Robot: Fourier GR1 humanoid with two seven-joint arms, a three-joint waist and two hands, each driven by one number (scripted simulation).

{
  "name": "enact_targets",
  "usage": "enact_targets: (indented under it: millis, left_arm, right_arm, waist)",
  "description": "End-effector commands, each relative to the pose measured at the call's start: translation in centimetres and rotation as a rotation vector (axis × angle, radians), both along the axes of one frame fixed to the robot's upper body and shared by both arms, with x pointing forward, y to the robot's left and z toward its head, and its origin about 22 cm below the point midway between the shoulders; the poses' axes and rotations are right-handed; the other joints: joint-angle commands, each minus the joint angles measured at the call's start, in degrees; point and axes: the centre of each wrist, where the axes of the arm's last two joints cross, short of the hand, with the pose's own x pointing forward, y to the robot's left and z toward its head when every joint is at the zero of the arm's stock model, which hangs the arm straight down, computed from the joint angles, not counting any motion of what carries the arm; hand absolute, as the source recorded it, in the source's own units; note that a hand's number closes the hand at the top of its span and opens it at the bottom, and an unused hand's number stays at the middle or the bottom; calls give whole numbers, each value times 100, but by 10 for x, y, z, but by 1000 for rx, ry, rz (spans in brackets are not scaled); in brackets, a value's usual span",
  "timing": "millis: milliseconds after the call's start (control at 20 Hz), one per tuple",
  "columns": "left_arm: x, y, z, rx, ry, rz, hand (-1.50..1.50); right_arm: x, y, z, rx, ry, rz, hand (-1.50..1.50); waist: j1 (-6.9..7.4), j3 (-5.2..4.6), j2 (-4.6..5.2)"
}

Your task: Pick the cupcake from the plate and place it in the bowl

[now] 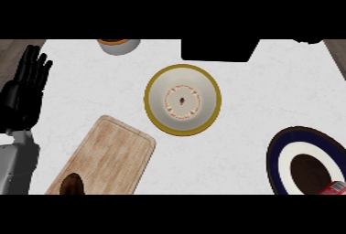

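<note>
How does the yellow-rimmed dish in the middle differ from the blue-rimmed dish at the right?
The yellow-rimmed dish has a cream inside with small red marks; the blue-rimmed dish has a white band round a dark brown centre. The yellow-rimmed dish shows whole, the blue-rimmed dish is cut by the view's edge. A red thing sits on the blue-rimmed dish, none on the yellow-rimmed dish. Both are round and lie on the white counter.

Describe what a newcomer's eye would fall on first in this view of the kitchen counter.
The yellow-rimmed bowl at the middle of the white counter stands out first, cream inside with a ring of red dots. Next come the dark blue plate at the lower right and the wooden board at the lower left. The black left hand rests open at the left edge.
</note>
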Motion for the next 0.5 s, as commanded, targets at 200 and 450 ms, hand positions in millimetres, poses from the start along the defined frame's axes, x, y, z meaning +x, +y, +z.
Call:
enact_targets:
  millis: [200, 450]
  left_arm:
    - [-12, 13, -17, 4, 23, 35, 0]
    - [-8, 27, 12, 18, 13, 40, 0]
  right_arm:
    - [14, 95, -23, -56, 164, 260, 150]
    - [12, 144, -59, -104, 219, 268, 150]
  waist:
    - [-216, -1, -81]
    - [-170, 3, -59]
